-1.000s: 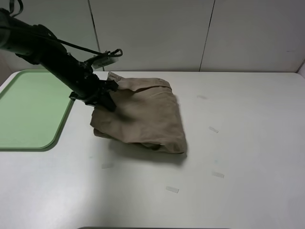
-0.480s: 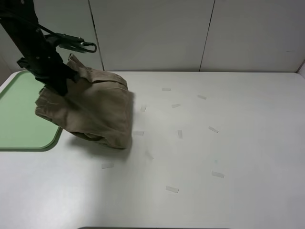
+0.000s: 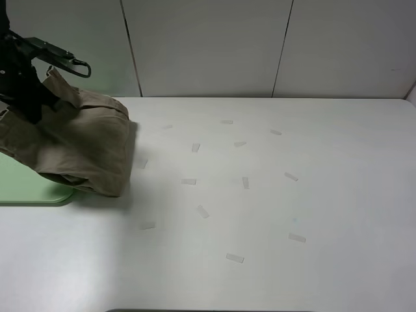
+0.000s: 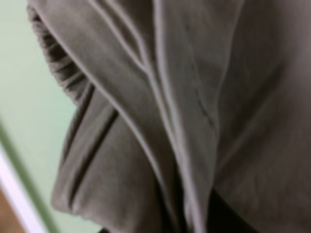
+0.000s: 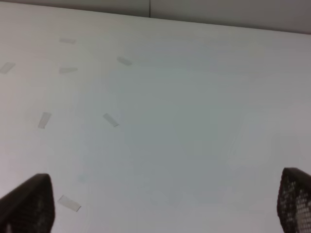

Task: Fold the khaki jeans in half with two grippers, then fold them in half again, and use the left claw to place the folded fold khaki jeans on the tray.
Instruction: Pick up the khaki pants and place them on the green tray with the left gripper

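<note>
The folded khaki jeans [image 3: 78,146] hang as a bundle at the far left, partly over the pale-green tray [image 3: 32,192] and partly over the white table. My left gripper [image 3: 29,104] is shut on the bundle's upper left edge, its fingers buried in the cloth. In the left wrist view the khaki jeans [image 4: 160,107] fill nearly everything, with the tray [image 4: 22,82] behind them. My right gripper [image 5: 160,199] stands open above bare table, only its two fingertips [image 5: 26,204] showing. The exterior view does not show the right arm.
Several small clear tape strips [image 3: 203,211] lie scattered over the white table [image 3: 292,195]. A pale panelled wall [image 3: 208,45] closes off the back. A black cable loop [image 3: 73,64] sticks out from the left arm.
The left arm has carried the folded jeans from the table's left-middle over to the tray's right edge. Tape strips that lay under the jeans now show.
</note>
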{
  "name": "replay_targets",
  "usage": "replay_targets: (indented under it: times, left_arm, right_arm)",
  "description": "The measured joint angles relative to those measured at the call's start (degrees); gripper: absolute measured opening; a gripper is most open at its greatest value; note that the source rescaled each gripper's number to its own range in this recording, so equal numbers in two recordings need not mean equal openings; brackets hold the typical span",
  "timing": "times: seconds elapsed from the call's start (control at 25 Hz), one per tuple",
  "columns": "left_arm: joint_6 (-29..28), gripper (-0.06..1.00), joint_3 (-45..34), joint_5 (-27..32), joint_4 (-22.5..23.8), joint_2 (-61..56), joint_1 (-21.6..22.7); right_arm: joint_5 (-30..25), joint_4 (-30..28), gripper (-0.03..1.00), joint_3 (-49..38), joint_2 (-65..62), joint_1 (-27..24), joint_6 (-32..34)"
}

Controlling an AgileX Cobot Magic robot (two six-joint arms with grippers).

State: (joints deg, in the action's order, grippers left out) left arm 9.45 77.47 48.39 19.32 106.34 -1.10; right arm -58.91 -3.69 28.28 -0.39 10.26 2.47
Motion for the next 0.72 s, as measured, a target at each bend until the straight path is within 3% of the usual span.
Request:
replay_targets:
  times: [0.72]
  left_arm:
    - [0.85, 0.00, 0.00, -7.65, 7.62, 0.00, 8.86]
  right_arm:
    - [0.00, 0.00, 1.00, 0.00, 0.00, 0.00, 0.00]
